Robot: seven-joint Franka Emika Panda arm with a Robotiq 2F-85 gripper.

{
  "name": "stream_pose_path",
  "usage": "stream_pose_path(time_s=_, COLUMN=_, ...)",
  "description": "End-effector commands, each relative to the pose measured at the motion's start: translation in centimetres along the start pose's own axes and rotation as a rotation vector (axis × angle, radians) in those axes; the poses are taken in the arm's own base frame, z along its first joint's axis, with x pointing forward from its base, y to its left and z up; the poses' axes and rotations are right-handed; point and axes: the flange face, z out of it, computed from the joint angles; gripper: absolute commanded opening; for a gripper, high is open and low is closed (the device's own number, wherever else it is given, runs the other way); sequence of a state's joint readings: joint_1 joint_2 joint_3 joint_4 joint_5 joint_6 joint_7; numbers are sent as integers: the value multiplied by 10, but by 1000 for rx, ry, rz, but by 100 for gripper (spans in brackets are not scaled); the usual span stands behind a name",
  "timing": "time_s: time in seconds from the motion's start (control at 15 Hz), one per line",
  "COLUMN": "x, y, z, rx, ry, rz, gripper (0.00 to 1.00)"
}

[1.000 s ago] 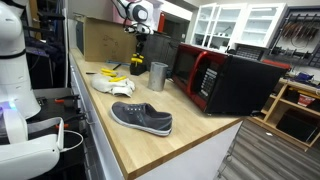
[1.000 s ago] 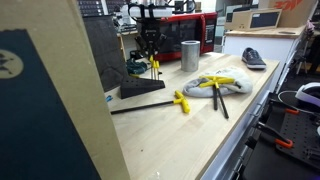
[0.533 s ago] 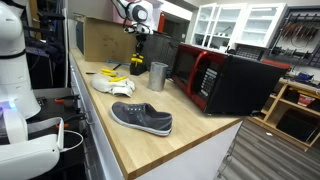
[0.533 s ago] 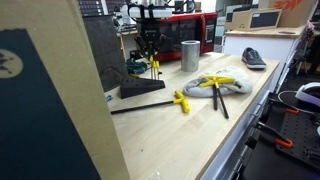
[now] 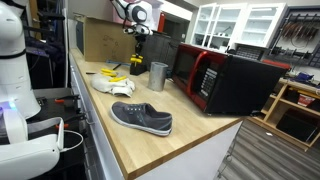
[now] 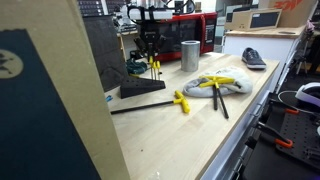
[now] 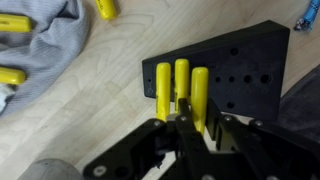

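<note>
Currently the gripper [image 7: 186, 122] is pointed straight down over a black holder block [image 7: 245, 65] at the far end of the wooden counter [image 5: 190, 140]. Three yellow-handled tools [image 7: 200, 95] are stood upright in the block's holes, side by side and touching or nearly so. Their long axes are vertical, so in the wrist view they are seen along the gripper's own line of approach. The right-hand handle [image 7: 181, 80] in the wrist view is lined up between the fingers, directly beneath the gripper, with the other two crowded close on its left. The jaws are set narrow about that handle, but whether it is pinched or merely flanked cannot be told from these views. In both exterior views the tips are shown level with the handle tops. A metal cup [image 6: 190, 55] is stood near the block, apart from it. A grey cloth [image 6: 215, 85] with more yellow handles on it is spread further along the counter, and a loose yellow-handled tool [image 6: 182, 102] is laid flat between cloth and block. A shoe [image 5: 141, 118] and a microwave [image 5: 225, 80] are placed well apart from the gripper.
</note>
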State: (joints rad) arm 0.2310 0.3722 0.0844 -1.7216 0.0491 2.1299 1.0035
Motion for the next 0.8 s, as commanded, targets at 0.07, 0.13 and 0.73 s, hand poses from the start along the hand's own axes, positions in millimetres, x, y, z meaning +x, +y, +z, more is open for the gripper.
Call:
stream_pose_path(time_s=0.07, x=-11, y=-1, z=0, rx=-1, ry=-25, rz=-79, gripper=62)
stream_pose_path(time_s=0.13, x=-13, y=-2, z=-2, rx=8, ry=-28, rz=-100, gripper=71)
stream_pose_path(time_s=0.73, x=4, y=25, z=-52, rx=80, ry=1, rz=-181, gripper=100)
